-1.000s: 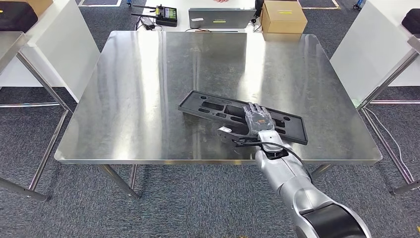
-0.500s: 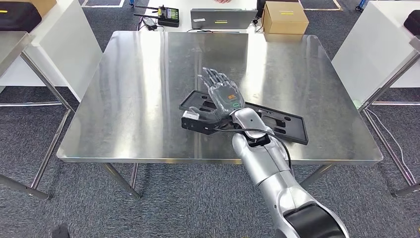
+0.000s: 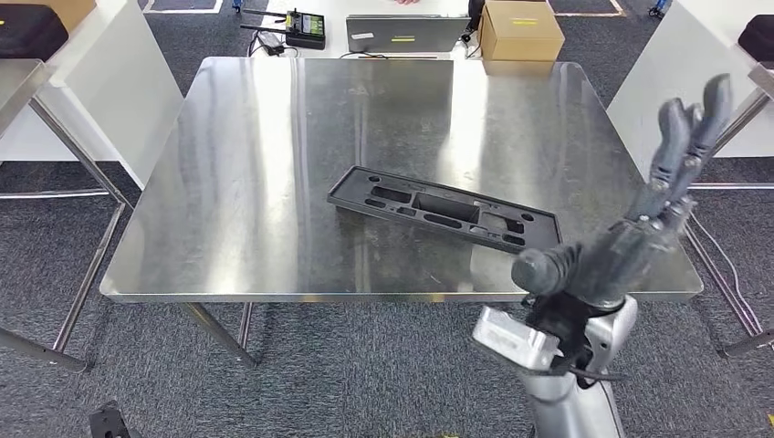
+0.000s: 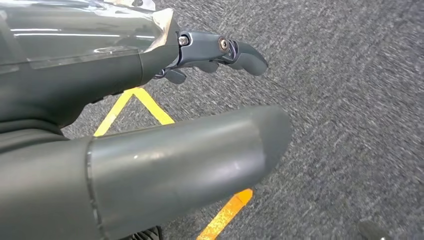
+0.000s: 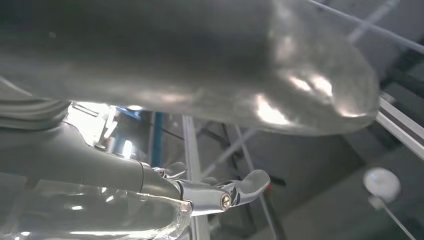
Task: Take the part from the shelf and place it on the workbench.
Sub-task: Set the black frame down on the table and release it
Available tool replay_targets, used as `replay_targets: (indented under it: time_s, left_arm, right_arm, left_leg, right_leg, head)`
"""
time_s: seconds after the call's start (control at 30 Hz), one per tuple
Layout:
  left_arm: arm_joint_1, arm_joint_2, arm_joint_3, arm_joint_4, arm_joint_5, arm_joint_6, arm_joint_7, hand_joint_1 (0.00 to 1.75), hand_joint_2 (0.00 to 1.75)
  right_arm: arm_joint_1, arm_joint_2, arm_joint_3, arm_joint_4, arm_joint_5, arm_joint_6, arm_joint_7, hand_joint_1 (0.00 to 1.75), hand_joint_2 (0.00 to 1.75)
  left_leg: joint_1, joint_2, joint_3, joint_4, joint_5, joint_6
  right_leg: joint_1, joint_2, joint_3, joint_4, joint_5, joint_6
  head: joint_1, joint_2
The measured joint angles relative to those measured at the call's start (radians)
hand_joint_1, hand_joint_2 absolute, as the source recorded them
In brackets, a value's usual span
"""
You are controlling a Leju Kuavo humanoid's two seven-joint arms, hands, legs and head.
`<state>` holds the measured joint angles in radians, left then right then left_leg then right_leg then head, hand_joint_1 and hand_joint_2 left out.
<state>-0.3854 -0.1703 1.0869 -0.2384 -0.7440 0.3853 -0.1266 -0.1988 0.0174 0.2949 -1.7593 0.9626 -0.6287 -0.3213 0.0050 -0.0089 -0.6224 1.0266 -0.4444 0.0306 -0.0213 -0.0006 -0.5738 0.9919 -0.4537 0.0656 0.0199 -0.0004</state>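
Note:
The long black plastic part (image 3: 444,209) lies flat on the steel workbench (image 3: 274,164), right of centre and near the front edge. My right hand (image 3: 630,246) is raised in front of the bench's front right corner, off the part, its fingers (image 3: 685,137) stretched upward and apart with nothing in them. The right wrist view shows its thumb (image 5: 300,75) and a finger (image 5: 240,187) empty too. My left hand (image 4: 175,160) hangs over grey carpet, fingers loosely spread, holding nothing.
A cardboard box (image 3: 520,30), a laptop (image 3: 406,32) and a black controller (image 3: 306,27) sit on a table behind the bench. White panels (image 3: 109,82) and steel-legged side tables flank it on both sides. Yellow tape (image 4: 225,215) marks the floor.
My right hand came off the part, swung over its left end, then drew back to the right and rose at the bench's front right corner. The part stays flat on the bench.

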Motion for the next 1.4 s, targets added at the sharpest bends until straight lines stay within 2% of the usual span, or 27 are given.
replay_targets:
  time_s: [0.37, 0.43, 0.5, 0.6, 0.7, 0.83, 0.93, 1.0, 1.07, 1.1, 1.13, 1.17, 1.2, 1.23, 1.27, 1.3, 1.33, 1.4]
  left_arm:
    - [-0.001, -0.009, 0.000, 0.000, 0.008, 0.000, -0.003, 0.00, 0.00]
    - [-0.001, -0.011, 0.000, 0.000, 0.020, 0.005, -0.011, 0.00, 0.00]
    - [0.000, -0.013, 0.000, 0.000, 0.042, 0.019, -0.024, 0.00, 0.00]
    - [0.001, -0.014, 0.001, 0.000, 0.081, 0.036, -0.030, 0.00, 0.00]
    - [0.003, -0.012, 0.002, 0.000, 0.115, 0.045, -0.023, 0.00, 0.00]
    - [0.010, -0.002, 0.006, 0.000, 0.148, 0.059, -0.013, 0.00, 0.00]
    - [0.015, 0.005, 0.013, 0.000, 0.174, 0.078, -0.012, 0.00, 0.00]
    - [0.015, 0.006, 0.016, -0.001, 0.188, 0.090, -0.013, 0.00, 0.00]
    - [0.019, 0.006, 0.019, -0.001, 0.197, 0.099, -0.013, 0.00, 0.00]
    - [0.022, 0.006, 0.019, -0.002, 0.201, 0.104, -0.014, 0.00, 0.00]
    - [0.027, 0.006, 0.020, -0.002, 0.204, 0.108, -0.014, 0.00, 0.00]
    - [0.031, 0.006, 0.020, -0.002, 0.207, 0.112, -0.016, 0.00, 0.00]
    - [0.034, 0.005, 0.021, -0.003, 0.209, 0.114, -0.018, 0.00, 0.00]
    - [0.037, 0.005, 0.022, -0.004, 0.211, 0.116, -0.021, 0.00, 0.00]
    - [0.038, 0.005, 0.023, -0.005, 0.213, 0.116, -0.024, 0.00, 0.00]
    - [0.039, 0.005, 0.023, -0.006, 0.215, 0.117, -0.027, 0.00, 0.00]
    - [0.039, 0.004, 0.024, -0.007, 0.218, 0.117, -0.029, 0.00, 0.00]
    - [0.044, 0.005, 0.024, -0.008, 0.226, 0.114, -0.030, 0.00, 0.00]
  right_arm:
    - [0.051, -0.009, -0.004, -0.105, -0.034, -0.014, -0.017, 0.00, 0.00]
    - [0.076, -0.007, -0.009, -0.119, -0.143, -0.036, -0.073, 0.00, 0.00]
    - [0.124, 0.006, -0.029, -0.135, -0.314, -0.055, -0.161, 0.00, 0.00]
    - [0.197, 0.038, -0.069, -0.140, -0.535, -0.036, -0.248, 0.00, 0.00]
    - [0.238, 0.066, -0.098, -0.120, -0.630, 0.007, -0.277, 0.00, 0.00]
    - [0.254, 0.099, -0.124, -0.065, -0.698, 0.089, -0.271, 0.00, 0.00]
    - [0.245, 0.118, -0.138, 0.004, -0.733, 0.156, -0.245, 0.00, 0.00]
    - [0.230, 0.127, -0.149, 0.067, -0.745, 0.187, -0.236, 0.00, 0.00]
    - [0.217, 0.134, -0.159, 0.129, -0.759, 0.200, -0.238, 0.00, 0.00]
    - [0.214, 0.137, -0.164, 0.155, -0.765, 0.202, -0.241, 0.00, 0.00]
    - [0.213, 0.141, -0.169, 0.174, -0.769, 0.202, -0.245, 0.00, 0.00]
    - [0.212, 0.143, -0.173, 0.188, -0.769, 0.200, -0.248, 0.00, 0.00]
    - [0.212, 0.146, -0.176, 0.196, -0.767, 0.197, -0.251, 0.00, 0.00]
    - [0.211, 0.148, -0.177, 0.200, -0.763, 0.193, -0.253, 0.00, 0.00]
    - [0.211, 0.149, -0.179, 0.202, -0.758, 0.189, -0.254, 0.00, 0.00]
    - [0.212, 0.151, -0.180, 0.201, -0.753, 0.184, -0.255, 0.00, 0.00]
    - [0.214, 0.153, -0.182, 0.200, -0.750, 0.180, -0.255, 0.00, 0.00]
    - [0.224, 0.155, -0.189, 0.189, -0.743, 0.171, -0.257, 0.00, 0.00]
  left_leg:
    - [0.001, 0.002, 0.004, 0.000, 0.002, 0.001]
    - [0.001, 0.001, 0.004, 0.000, 0.002, 0.001]
    - [0.001, 0.000, 0.003, 0.000, 0.001, 0.001]
    - [-0.002, 0.000, 0.002, 0.001, -0.001, 0.002]
    - [-0.005, 0.000, 0.002, 0.001, -0.003, 0.004]
    - [-0.012, 0.000, 0.003, 0.002, -0.005, 0.010]
    - [-0.012, 0.002, 0.006, -0.008, 0.007, 0.025]
    - [-0.006, 0.005, 0.009, -0.020, 0.019, 0.037]
    - [-0.005, 0.006, 0.005, -0.022, 0.024, 0.042]
    - [-0.006, 0.006, 0.001, -0.022, 0.026, 0.042]
    - [-0.007, 0.006, -0.002, -0.021, 0.028, 0.041]
    - [-0.008, 0.005, -0.004, -0.021, 0.031, 0.039]
    - [-0.007, 0.005, -0.006, -0.021, 0.033, 0.036]
    - [-0.007, 0.005, -0.008, -0.019, 0.035, 0.032]
    - [-0.007, 0.004, -0.010, -0.018, 0.038, 0.028]
    - [-0.008, 0.004, -0.011, -0.016, 0.040, 0.022]
    - [-0.009, 0.003, -0.012, -0.014, 0.044, 0.016]
    - [-0.010, 0.002, -0.015, -0.015, 0.053, 0.002]
  right_leg:
    - [0.000, 0.001, 0.003, 0.000, 0.001, 0.000]
    - [0.000, 0.001, 0.003, 0.000, 0.000, 0.000]
    - [0.000, 0.000, 0.003, 0.000, 0.000, 0.000]
    - [-0.001, 0.000, 0.004, -0.001, 0.000, 0.000]
    - [-0.004, 0.001, 0.004, -0.001, 0.000, 0.001]
    - [-0.010, 0.000, 0.005, -0.002, 0.000, 0.006]
    - [-0.014, 0.001, 0.003, 0.001, 0.000, 0.015]
    - [-0.014, 0.001, -0.019, 0.054, -0.037, 0.008]
    - [-0.011, 0.001, -0.070, 0.182, -0.104, -0.004]
    - [-0.010, 0.001, -0.094, 0.244, -0.128, -0.006]
    - [-0.009, 0.001, -0.105, 0.281, -0.140, -0.003]
    - [-0.008, 0.000, -0.095, 0.276, -0.135, 0.002]
    - [-0.009, 0.000, -0.066, 0.230, -0.116, 0.010]
    - [-0.009, 0.000, -0.021, 0.157, -0.094, 0.016]
    - [-0.008, 0.001, 0.023, 0.087, -0.075, 0.017]
    - [-0.005, 0.002, 0.053, 0.038, -0.061, 0.015]
    - [-0.001, 0.003, 0.066, 0.012, -0.055, 0.008]
    - [0.003, 0.006, 0.057, 0.010, -0.047, -0.009]
  head:
    - [0.000, 0.000]
    - [0.000, 0.000]
    - [0.000, 0.000]
    - [0.000, 0.000]
    - [0.000, 0.000]
    - [0.000, 0.000]
    - [0.000, 0.000]
    - [0.002, 0.000]
    - [0.005, 0.000]
    - [0.005, 0.000]
    - [0.005, 0.000]
    - [0.005, 0.000]
    - [0.005, 0.000]
    - [0.005, 0.000]
    - [0.005, 0.000]
    - [0.005, 0.000]
    - [0.005, 0.000]
    - [0.005, 0.000]
